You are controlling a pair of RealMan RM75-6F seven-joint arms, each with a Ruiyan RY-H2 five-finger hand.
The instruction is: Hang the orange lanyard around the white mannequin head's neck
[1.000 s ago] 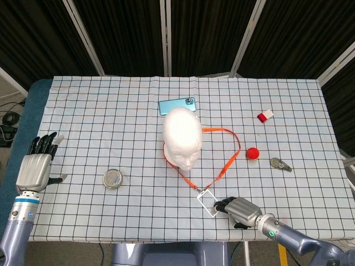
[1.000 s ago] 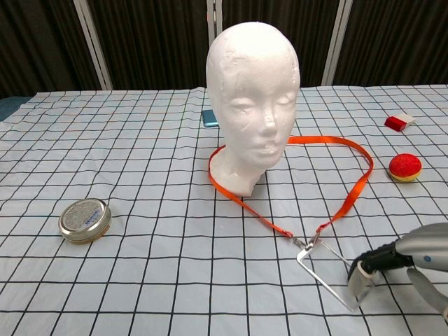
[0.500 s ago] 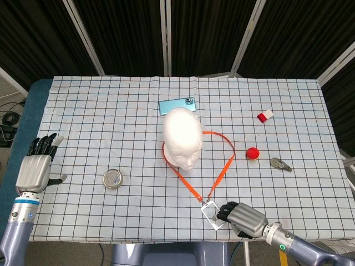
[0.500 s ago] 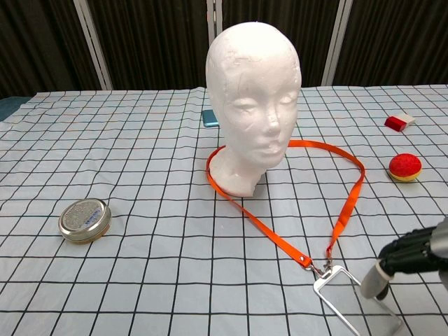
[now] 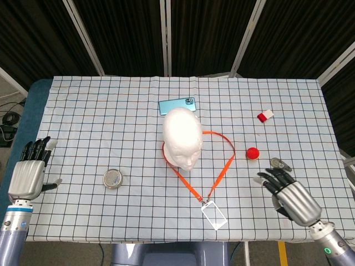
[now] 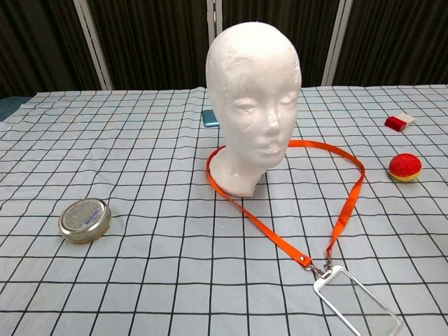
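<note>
The white mannequin head stands upright mid-table. The orange lanyard loops around its neck base and lies flat on the cloth, running forward to a clear badge holder near the front edge. My right hand hovers to the right of the badge, fingers spread, holding nothing. My left hand stays at the table's left edge, fingers apart and empty. Neither hand shows in the chest view.
A round tin lies left of the head. A blue phone is behind the head. A red ball, a red-white block and a small metal piece sit on the right.
My right hand let go of the badge holder, opened and drew back to the right. The badge and lanyard now lie still on the cloth. The left hand barely moved.
</note>
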